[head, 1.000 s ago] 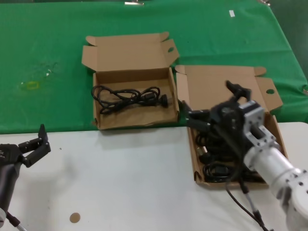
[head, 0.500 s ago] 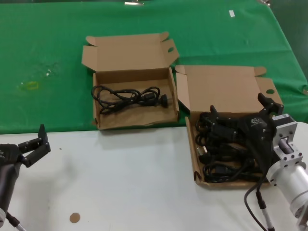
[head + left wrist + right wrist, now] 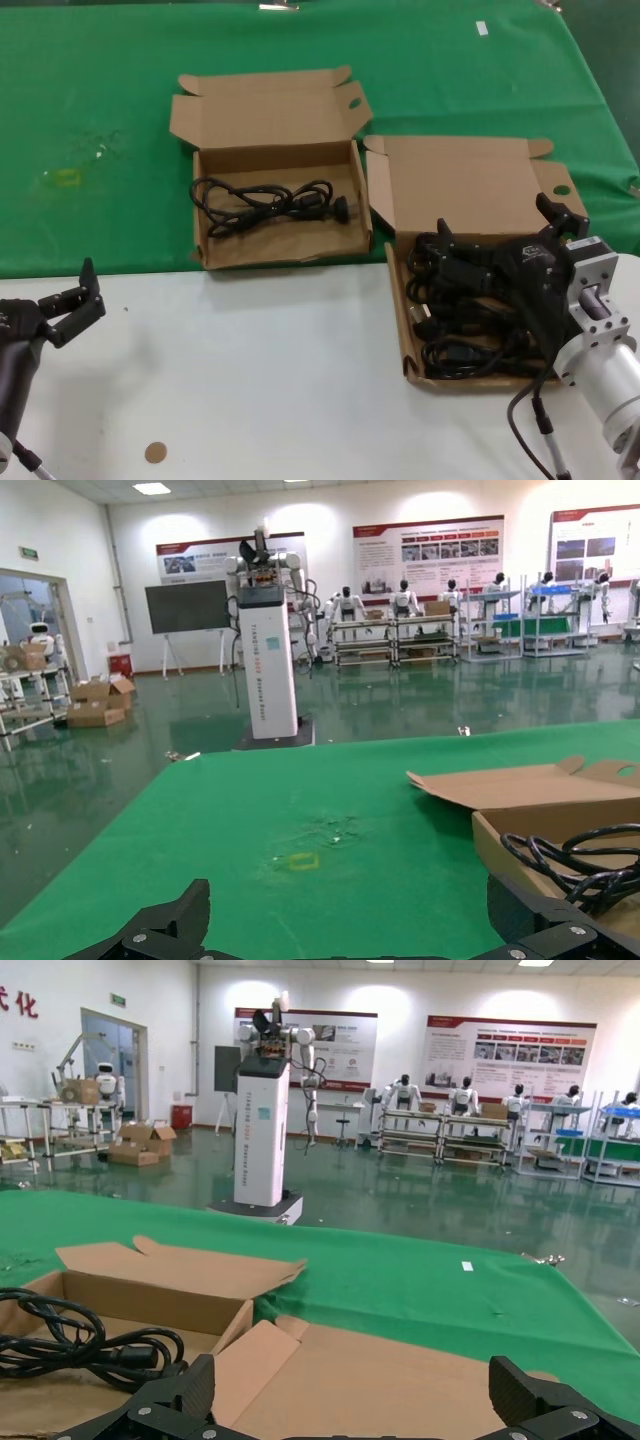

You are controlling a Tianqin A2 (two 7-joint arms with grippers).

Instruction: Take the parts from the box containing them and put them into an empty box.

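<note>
The box with the round flap hole [image 3: 460, 185] stands at the right and holds several bundled black power cords [image 3: 450, 310]. My right gripper [image 3: 500, 228] hovers open just above those cords, holding nothing; in the right wrist view [image 3: 355, 1405] its fingers [image 3: 190, 1390] spread wide before that box's lid [image 3: 400, 1370]. The box with the oval flap hole [image 3: 265, 110] stands farther back to the left and holds one cord bundle [image 3: 270, 205], which also shows in the right wrist view [image 3: 90, 1350]. My left gripper [image 3: 92, 290] is parked open at the near left, over the white table.
A green cloth [image 3: 100, 100] covers the far half of the work surface and bears a yellowish mark [image 3: 65, 178]. The near half is white table [image 3: 250, 380] with a small brown disc [image 3: 155, 452]. The two boxes almost touch at their corners.
My right gripper has swung to the right, back over the box of cords, and has then held still. The left arm has not moved.
</note>
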